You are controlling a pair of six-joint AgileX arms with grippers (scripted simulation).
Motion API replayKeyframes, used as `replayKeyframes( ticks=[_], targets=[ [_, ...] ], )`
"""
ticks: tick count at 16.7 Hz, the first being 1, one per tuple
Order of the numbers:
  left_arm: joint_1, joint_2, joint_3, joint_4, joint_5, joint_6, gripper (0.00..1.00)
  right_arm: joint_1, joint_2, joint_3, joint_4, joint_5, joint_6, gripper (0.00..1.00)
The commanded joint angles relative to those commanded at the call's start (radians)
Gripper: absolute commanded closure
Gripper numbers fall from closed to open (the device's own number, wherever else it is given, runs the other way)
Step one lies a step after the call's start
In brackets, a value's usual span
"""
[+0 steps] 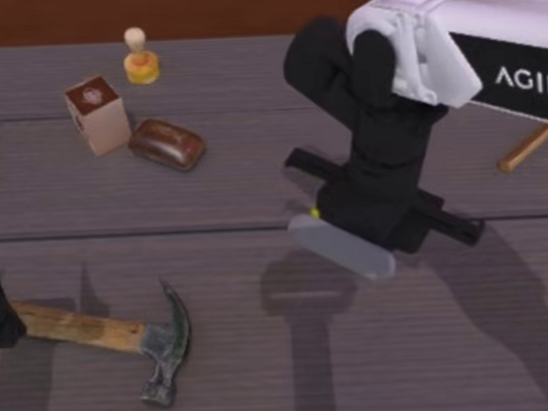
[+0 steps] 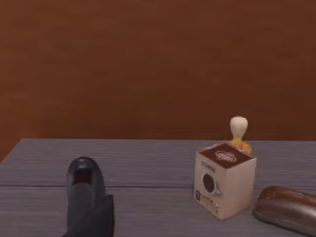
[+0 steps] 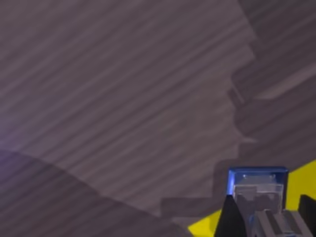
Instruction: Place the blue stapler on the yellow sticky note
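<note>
The right gripper (image 1: 377, 221) is seen hanging over the middle-right of the table (image 1: 255, 188), and the blue stapler (image 3: 257, 190) is pinched between its dark fingers (image 3: 231, 217), as shown in the right wrist view. From above, the stapler is hidden under the arm, so it is blocked from view. The yellow sticky note (image 3: 301, 185) is spotted right under the stapler in the wrist view, and just a tiny yellow speck of it peeks out beside the arm from the top; whether the stapler is touching the paper can't be told. Well off to the left, a hammer (image 1: 111, 335) is laid flat near the front edge. Farther back, a small coffee box (image 1: 97, 113), a brown glossy mouse-like thing (image 1: 167, 143) and a wooden-knobbed stamp (image 1: 140, 57) are clustered. A wooden stick (image 1: 529, 148) is poking out at the right edge. The left gripper (image 2: 86, 205) is parked at the left edge, and its fingers can't be made out.
</note>
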Motion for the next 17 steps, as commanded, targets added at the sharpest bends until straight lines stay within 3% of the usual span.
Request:
replayKeyframes(
  ticks=[3, 12, 17],
  targets=[
    [0.0, 0.0, 0.0, 0.0, 0.0, 0.0, 0.0, -0.03, 0.052, 0.08, -0.042, 0.004, -0.335, 1.0],
    [0.0, 0.0, 0.0, 0.0, 0.0, 0.0, 0.0, -0.138, 0.207, 0.308, -0.181, 0.023, -1.568, 1.0],
    [0.0, 0.0, 0.0, 0.0, 0.0, 0.0, 0.0, -0.2, 0.25, 0.409, -0.225, 0.031, -2.085, 1.0]
  ],
)
